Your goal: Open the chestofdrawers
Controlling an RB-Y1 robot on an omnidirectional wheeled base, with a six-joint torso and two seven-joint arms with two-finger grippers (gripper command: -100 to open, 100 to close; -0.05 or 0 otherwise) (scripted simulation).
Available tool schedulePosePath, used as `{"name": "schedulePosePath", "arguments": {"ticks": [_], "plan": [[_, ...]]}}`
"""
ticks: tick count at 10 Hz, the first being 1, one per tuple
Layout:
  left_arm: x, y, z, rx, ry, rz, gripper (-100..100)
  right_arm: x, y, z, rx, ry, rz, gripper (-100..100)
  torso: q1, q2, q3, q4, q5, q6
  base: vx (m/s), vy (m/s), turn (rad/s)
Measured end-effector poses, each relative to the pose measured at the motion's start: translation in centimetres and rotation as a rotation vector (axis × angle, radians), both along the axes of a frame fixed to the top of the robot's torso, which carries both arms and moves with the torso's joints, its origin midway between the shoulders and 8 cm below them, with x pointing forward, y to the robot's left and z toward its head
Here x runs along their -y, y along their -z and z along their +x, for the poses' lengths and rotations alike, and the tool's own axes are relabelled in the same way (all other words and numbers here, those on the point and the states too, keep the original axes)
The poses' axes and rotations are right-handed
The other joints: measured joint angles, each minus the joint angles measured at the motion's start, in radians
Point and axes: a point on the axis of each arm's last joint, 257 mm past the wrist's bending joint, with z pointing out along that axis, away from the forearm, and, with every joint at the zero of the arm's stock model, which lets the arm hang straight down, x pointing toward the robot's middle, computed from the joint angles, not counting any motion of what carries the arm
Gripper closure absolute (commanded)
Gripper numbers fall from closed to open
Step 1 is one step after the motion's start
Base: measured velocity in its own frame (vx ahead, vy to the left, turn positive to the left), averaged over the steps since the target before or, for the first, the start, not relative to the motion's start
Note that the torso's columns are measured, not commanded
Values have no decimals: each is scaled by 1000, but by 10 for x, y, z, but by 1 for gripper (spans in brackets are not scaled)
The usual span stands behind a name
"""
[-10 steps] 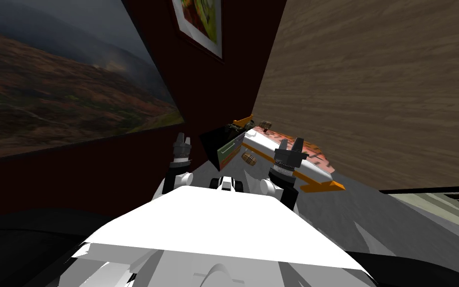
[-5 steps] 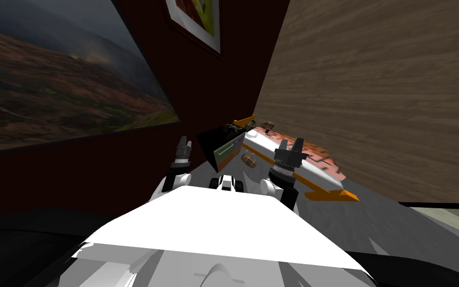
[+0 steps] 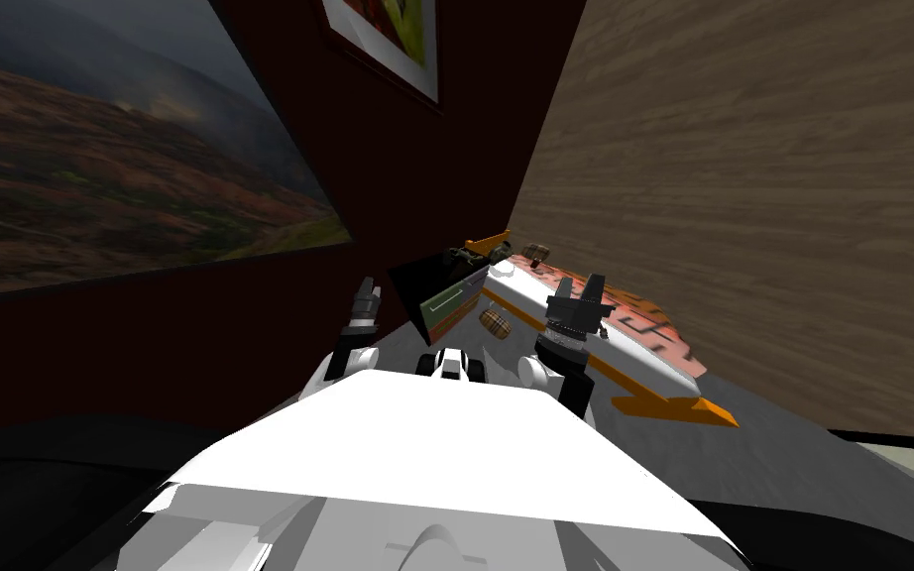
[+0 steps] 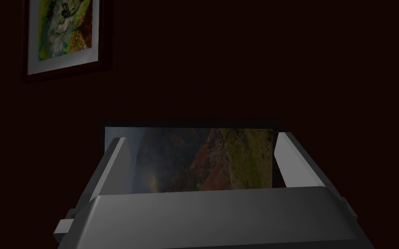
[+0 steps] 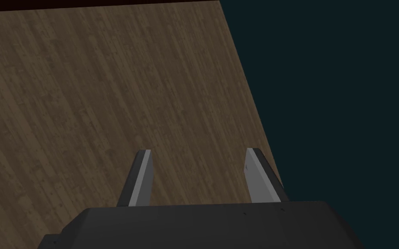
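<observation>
Tight corner here: dark red wall (image 3: 396, 149) on my left, brown plank wall (image 3: 742, 198) on my right, a strip of grey floor (image 3: 653, 446) open between them. My view has swung since a second ago, so the white bed with orange frame (image 3: 524, 295) now stretches further right. The dark chest with a grey-green drawer front (image 3: 448, 302) sits in the corner at the bed's far end, beyond both arms. Left gripper (image 4: 198, 160): fingers spread. Right gripper (image 5: 201, 173): fingers spread, nothing between them.

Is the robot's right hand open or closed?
Open. The right gripper has its two fingers standing wide apart, with nothing held between them.
</observation>
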Motion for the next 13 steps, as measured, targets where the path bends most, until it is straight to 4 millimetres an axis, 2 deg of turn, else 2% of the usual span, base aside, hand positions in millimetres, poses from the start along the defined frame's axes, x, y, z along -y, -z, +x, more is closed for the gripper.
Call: {"name": "schedulePosePath", "arguments": {"ticks": [3, 7, 13], "plan": [[-15, 24, 4, -46, -26, -7, -100, 0, 0, 0, 0, 0, 0, 0, 7, 3, 2, 1, 2, 0, 76, -87, 50], [-37, 56, 5, -108, -62, -13, -100, 0, 0, 0, 0, 0, 0, 0, 4, 2, 2, 1, 1, 0, 71, -97, 60], [-69, 100, 0, -203, -118, -20, -100, 0, 0, 0, 0, 0, 0, 0, 7, 4, 2, 1, 2, 0, 77, -106, 58]]}}
